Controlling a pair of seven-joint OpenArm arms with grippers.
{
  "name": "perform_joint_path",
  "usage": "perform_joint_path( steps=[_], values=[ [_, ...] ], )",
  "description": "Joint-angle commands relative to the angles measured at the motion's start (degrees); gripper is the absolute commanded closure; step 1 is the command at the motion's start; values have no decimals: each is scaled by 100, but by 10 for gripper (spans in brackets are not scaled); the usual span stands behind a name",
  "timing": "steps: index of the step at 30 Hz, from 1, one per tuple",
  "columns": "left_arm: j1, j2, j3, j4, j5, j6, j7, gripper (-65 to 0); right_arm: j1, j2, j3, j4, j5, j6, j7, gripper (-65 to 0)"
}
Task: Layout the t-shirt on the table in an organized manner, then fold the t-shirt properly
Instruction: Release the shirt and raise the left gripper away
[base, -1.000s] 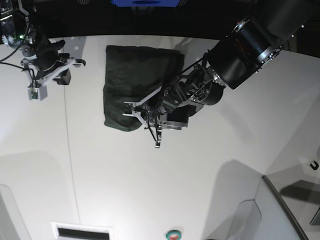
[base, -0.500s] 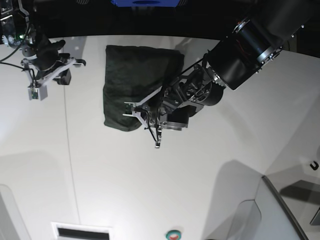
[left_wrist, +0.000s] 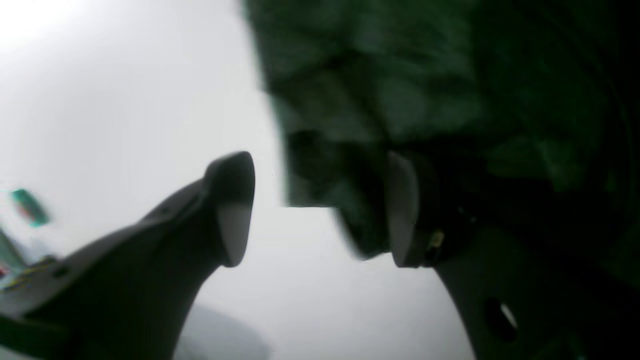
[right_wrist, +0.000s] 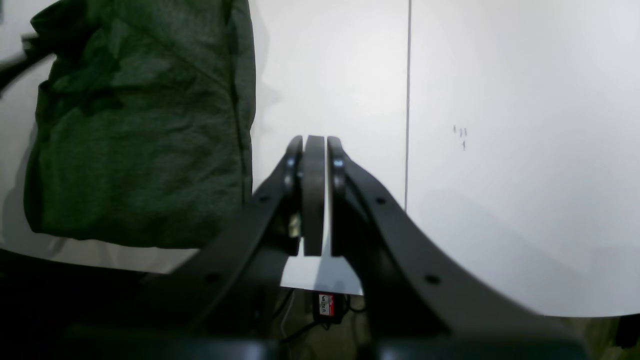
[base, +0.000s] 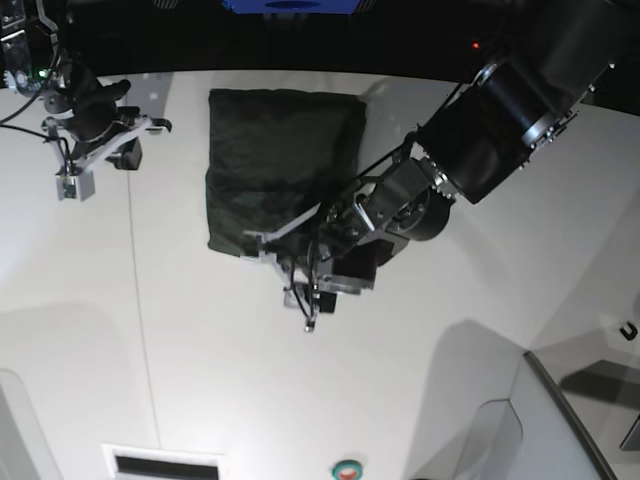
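Upper centre of the base view: the t-shirt (base: 275, 175) lies on the table (base: 200, 370) as a compact dark green block, roughly rectangular, with straight left and far edges. Judged from that outline, layout and the main folds appear to be done; what may remain is a final tidy of the near edge, which looks slightly uneven, and clearing both arms away. No sleeve or loose flap is seen outside the block.

Left arm pose: the arm enters from the upper right of the base view and reaches down toward frame centre, ending at the near right corner of the shirt. The left gripper (base: 283, 268) stands with its jaws apart. In the left wrist view the left gripper (left_wrist: 315, 210) shows one pad over bare table and the other against the cloth edge, with nothing between them; the view is blurred, so contact with the fabric cannot be confirmed.

Right arm pose: the right gripper (base: 112, 130) sits at the upper left of the base view, well apart from the shirt. In the right wrist view the right gripper (right_wrist: 315, 200) has its jaws pressed together on nothing, above bare table, with the shirt in the upper left of that frame.
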Motion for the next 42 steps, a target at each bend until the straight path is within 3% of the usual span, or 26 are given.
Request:
perform_joint_path(
  steps=[1, 6, 10, 12, 15, 18, 20, 23, 27, 31, 35, 37, 42],
  values=[
    [-186, 28, -38, 164, 45, 49, 27, -397, 16, 56, 41, 103, 20, -9, 107, -8],
    [-195, -87, -91, 507, 72, 49, 71, -392, 51, 56, 41, 94, 20, -9, 98, -8],
    [-36, -271, -408, 1307, 10, 49, 546, -382, 24, 56, 50, 94, -6, -9, 107, -8],
    [430, -377, -1023, 1958, 37, 49, 696, -298, -2, 56, 199, 94, -15, -1, 107, -8],
    [1441, -544, -2324, 3145, 63, 49, 696, 0, -178, 56, 472, 94, -15, 26, 116, -8],
    [2504, -605, -3511, 3997, 63, 49, 687, 0, -354, 100, 736, 103, -24, 114, 124, -8],
    [3260, -632, -4223, 4323, 37, 49, 599, 0, -494, 109, 894, 112, -24, 492, 124, -8],
    [4289, -676, -5146, 4331, 19, 49, -78, 0, -767, 73, 1175, 129, -33, 922, 124, -6],
    [5608, -676, -5990, 4270, 19, 49, -1028, 0, -1285, 56, 1536, 270, -33, 1063, 124, -6],
    [6706, -667, -6412, 4261, 19, 49, -1529, 0, -2112, 56, 1808, 648, -24, 1072, 124, -6],
    [7304, -658, -6421, 4059, 10, 49, -1564, 0, -2604, 21, 1773, 639, -24, 1072, 89, -6],
    [7454, -641, -6412, 3778, 1, 49, -1581, 0, -2850, -164, 1632, 569, -24, 1081, 107, -6],
    [7489, -579, -6201, 2670, -1001, 49, -2100, 0, -3017, -217, 929, 15, -41, 1089, 124, -6]
  ],
)
